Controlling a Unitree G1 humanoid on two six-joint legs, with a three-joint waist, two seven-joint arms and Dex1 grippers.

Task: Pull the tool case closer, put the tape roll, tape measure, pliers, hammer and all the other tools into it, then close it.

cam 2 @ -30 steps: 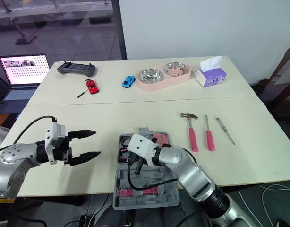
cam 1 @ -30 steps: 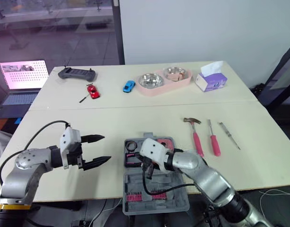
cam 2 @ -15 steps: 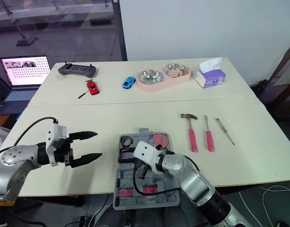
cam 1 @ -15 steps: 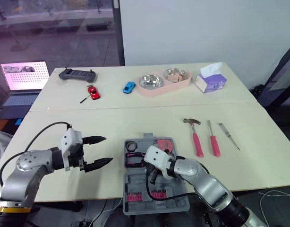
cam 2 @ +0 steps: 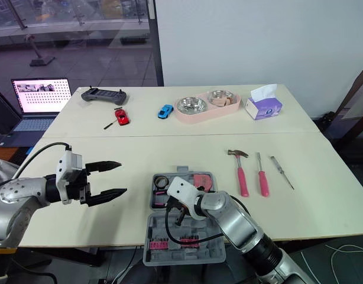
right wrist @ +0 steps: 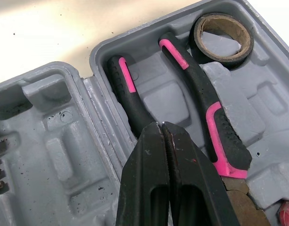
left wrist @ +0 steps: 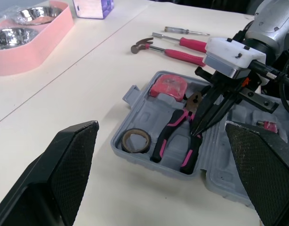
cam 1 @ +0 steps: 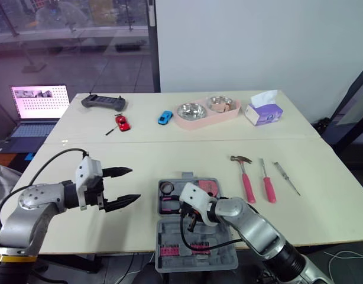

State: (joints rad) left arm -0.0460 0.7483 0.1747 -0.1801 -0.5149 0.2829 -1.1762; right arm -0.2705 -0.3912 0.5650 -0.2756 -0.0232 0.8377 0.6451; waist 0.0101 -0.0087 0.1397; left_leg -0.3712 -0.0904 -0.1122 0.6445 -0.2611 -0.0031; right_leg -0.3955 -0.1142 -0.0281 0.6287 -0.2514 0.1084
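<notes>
Grey plastic tool case (left wrist: 147, 108) holds black-pink pliers (left wrist: 169, 129), brown tape roll (left wrist: 124, 140), pink tape measure (left wrist: 169, 86); pink-handled hammer (cam 1: 247, 183) lies to its right.

Matt grey plastic tool case (right wrist: 64, 155) (scuffed); rubbery-handled pliers (right wrist: 205, 117).

Two cream tables (cam 2: 169, 155) butt together along a seam. A white wall (cam 2: 258, 41) rises at one o'clock, a glass partition (cam 2: 75, 53) at eleven. A lit laptop (cam 2: 41, 99) sits at nine.
</notes>
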